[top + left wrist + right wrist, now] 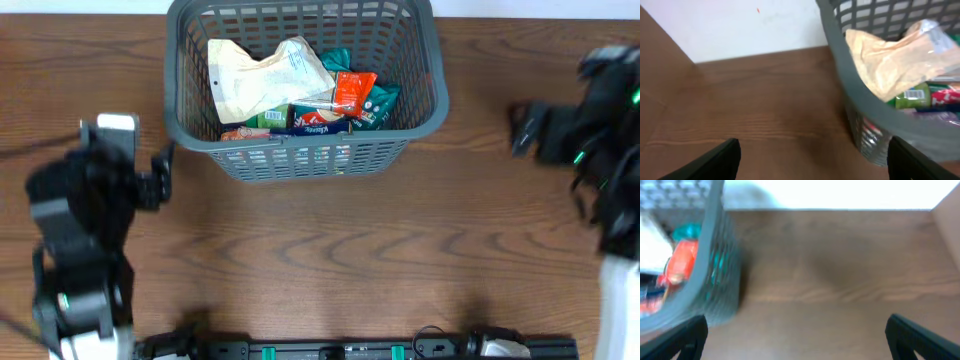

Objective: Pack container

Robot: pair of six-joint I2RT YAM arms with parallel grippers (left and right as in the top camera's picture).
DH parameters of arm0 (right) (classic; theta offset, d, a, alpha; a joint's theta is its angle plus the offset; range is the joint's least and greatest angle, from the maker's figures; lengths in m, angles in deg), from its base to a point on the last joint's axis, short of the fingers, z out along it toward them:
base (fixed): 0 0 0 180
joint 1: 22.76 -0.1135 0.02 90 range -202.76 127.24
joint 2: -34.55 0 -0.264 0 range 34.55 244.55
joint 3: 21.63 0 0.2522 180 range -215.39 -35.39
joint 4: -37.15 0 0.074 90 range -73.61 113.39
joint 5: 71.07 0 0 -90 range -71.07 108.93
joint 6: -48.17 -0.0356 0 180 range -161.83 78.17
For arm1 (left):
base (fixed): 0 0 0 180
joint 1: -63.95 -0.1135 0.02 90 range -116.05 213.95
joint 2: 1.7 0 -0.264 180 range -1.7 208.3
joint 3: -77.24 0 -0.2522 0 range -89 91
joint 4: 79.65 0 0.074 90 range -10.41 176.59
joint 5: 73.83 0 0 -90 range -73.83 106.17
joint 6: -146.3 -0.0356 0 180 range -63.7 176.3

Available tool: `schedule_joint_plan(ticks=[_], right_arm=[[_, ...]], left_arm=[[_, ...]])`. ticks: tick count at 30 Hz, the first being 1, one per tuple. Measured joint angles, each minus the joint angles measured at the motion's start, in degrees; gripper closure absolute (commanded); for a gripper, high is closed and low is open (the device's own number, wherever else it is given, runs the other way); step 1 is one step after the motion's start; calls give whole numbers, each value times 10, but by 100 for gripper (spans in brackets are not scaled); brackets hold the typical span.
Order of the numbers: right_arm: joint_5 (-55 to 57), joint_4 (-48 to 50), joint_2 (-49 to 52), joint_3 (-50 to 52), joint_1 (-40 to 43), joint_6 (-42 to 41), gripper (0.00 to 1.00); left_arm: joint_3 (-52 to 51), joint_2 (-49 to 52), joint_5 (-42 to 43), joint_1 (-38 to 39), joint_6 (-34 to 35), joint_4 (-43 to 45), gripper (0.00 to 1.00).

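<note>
**Desk:** Entry one, the jaws?

**Operator:** Left gripper [812, 150]: I log the jaws spread wide and released, with only bare table [350, 250] between them. Right gripper [796, 325]: same entry, spread wide, released, grasping nothing.

**Desk:** Is either one touching anything?

**Operator:** The left one sits just beside the left wall of the container [310, 160], near its front corner. I cannot tell whether a finger touches the wall. The right one is well apart from it, toward the table's right edge, over bare wood.

**Desk:** Counts, please.

**Operator:**
- Grippers: two.
- Container: one, upright at the table's far edge, a little left of the middle.
- Pouch [260, 75]: one, beige, lying on top at the left side inside the container.
- Orange packet [352, 92]: one, just right of the pouch.
- Teal wrapping [378, 102]: it shows in two places around the orange packet. I cannot tell whether that is one item or more.
- Green and blue packets along the pouch's near edge overlap, so I cannot give a number.
</note>
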Motion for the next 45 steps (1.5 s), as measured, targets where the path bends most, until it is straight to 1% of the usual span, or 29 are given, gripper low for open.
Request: schedule_joint_plan(ticks=[2,4,8,10,13,16,21,34,37,39,42,45], right_arm=[[0,27,-70,103,-14,0,1],[1,44,-130,183,-19,0,1],[3,47,-223,280,-22,0,1],[3,37,-242,292,-23,0,1],[3,-8,-261,299,-23,0,1],[3,-55,-263,300,-23,0,1],[3,-103,-263,301,-23,0,1],[5,-114,-269,301,-23,0,1],[16,-108,-302,303,-34,1,1],[17,-91,-347,307,-50,2,1],[10,-32,-433,325,-79,4,1],[5,34,-517,379,-98,8,1]], left_arm=[[-42,-60,0,0,2,15,15],[-77,-112,0,0,2,20,1],[-122,-170,0,0,6,19,1],[-129,-183,0,0,6,19,1],[-130,-193,0,0,6,20,1],[-130,-194,0,0,6,19,1],[-130,-194,0,0,6,5,1],[-130,-194,0,0,6,-1,2],[-130,-194,0,0,6,-1,1],[-130,-194,0,0,6,-1,1],[-130,-194,0,0,6,-1,1],[-130,-194,0,0,6,-1,1]])
